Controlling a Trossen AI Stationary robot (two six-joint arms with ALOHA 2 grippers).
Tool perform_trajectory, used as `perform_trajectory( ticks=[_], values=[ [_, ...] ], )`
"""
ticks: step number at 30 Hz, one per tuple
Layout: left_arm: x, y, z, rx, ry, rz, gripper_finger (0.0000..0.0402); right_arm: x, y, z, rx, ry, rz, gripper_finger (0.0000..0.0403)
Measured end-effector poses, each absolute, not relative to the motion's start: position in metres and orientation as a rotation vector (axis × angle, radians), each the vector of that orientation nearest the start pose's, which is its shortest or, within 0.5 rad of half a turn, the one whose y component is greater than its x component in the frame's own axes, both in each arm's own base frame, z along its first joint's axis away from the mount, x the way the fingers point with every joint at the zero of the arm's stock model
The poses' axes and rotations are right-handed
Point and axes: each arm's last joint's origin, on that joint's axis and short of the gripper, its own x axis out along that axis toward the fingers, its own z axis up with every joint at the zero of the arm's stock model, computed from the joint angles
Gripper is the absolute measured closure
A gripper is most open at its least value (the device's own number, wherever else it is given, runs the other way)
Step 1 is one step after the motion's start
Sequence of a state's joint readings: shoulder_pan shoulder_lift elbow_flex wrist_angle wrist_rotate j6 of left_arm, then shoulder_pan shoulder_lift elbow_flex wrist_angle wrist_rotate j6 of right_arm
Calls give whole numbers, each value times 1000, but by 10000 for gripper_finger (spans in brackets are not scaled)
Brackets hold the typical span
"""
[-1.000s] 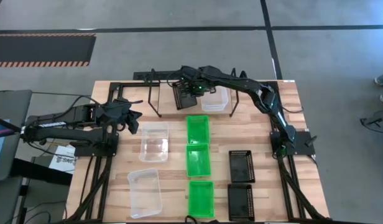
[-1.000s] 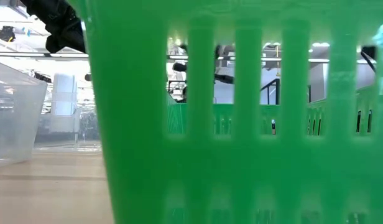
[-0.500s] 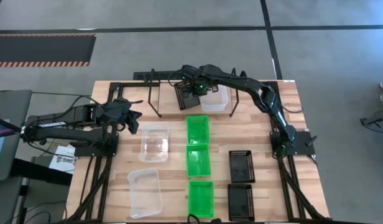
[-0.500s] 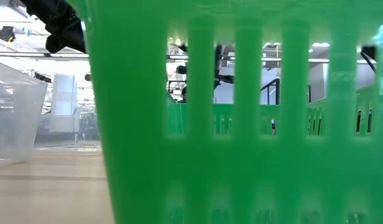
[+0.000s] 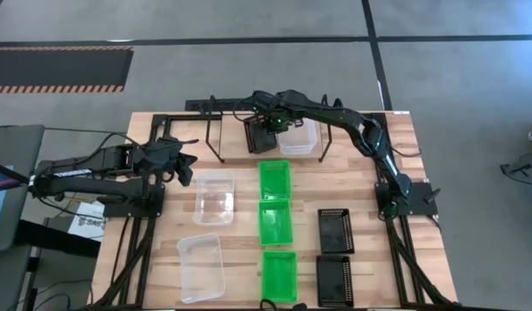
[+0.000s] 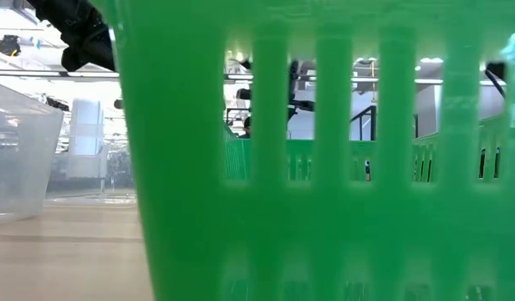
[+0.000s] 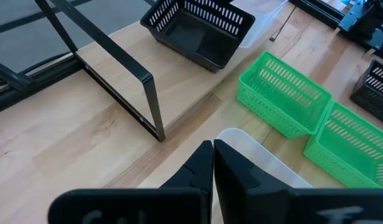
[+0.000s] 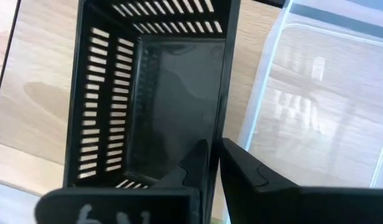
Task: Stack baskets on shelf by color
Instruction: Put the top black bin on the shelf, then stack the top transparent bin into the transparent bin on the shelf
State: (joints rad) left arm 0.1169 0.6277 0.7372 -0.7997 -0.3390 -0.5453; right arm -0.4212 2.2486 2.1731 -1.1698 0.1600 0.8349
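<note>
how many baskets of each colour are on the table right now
green baskets: 3
black baskets: 3, one on the shelf at the right gripper
clear baskets: 3
total: 9
</note>
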Motion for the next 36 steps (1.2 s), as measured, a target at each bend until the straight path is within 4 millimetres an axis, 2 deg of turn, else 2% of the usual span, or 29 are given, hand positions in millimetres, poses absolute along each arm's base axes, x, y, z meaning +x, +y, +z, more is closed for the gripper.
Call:
perform_trajectory(
  ticks=[7,20,25,33,36],
  values=[
    [115,23,284,-438,553,613,402,422,-189,269,826,977,-966,341],
    [115,23,284,-438,552,613,401,424,-189,303,778,911,-862,341],
    [115,23,284,-436,551,618,401,429,-182,317,749,885,-738,343],
    [114,23,284,-435,556,620,401,413,-164,306,710,1166,-748,394],
    [114,23,284,-433,559,620,401,410,-143,305,670,1289,-723,394]
  ],
)
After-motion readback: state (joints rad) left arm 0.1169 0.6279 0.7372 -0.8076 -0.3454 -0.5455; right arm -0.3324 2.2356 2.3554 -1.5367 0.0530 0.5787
